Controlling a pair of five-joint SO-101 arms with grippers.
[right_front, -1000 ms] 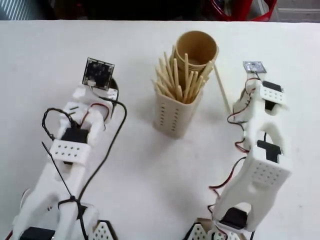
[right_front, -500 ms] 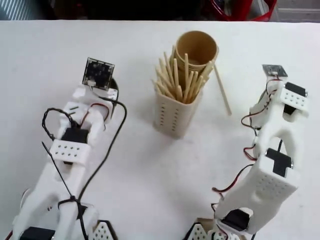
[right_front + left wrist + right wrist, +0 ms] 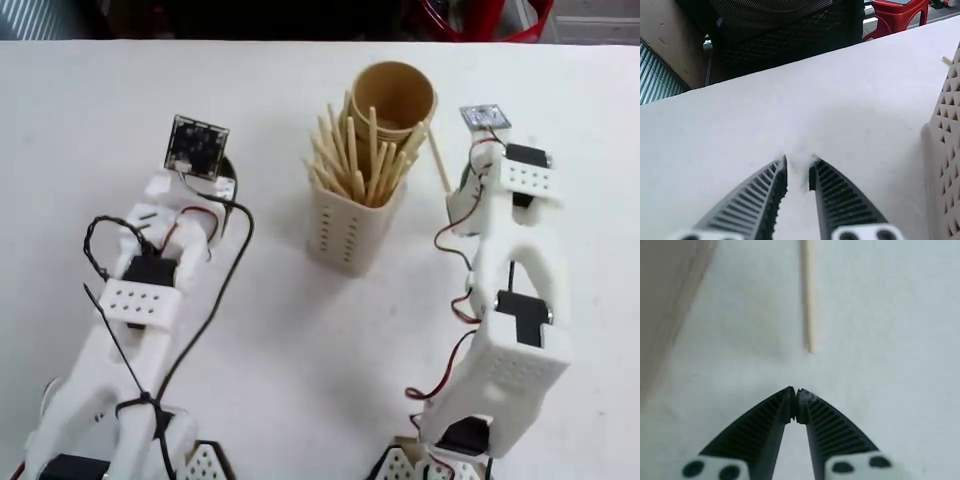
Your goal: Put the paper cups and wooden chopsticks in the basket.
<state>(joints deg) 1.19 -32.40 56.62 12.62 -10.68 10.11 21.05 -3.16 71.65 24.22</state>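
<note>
I'm seeing the cream perforated basket (image 3: 348, 238) standing upright on the counter (image 3: 300, 340), with a bundle of chopsticks (image 3: 350, 160) fanning out of it and a tan cup stack (image 3: 392, 95) sitting at its far side. One loose chopstick (image 3: 438, 165) is lying flat just beside it.

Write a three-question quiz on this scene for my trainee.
1. True or false: the tan paper cups sit inside the cream perforated plastic basket.
2. Where is the loose wooden chopstick? A: standing in the basket. B: lying on the white table beside the basket. C: inside a cup.
3. Fill in: the right hand is ___ (open or shut).

Key: 1 true; 2 B; 3 shut.
</note>
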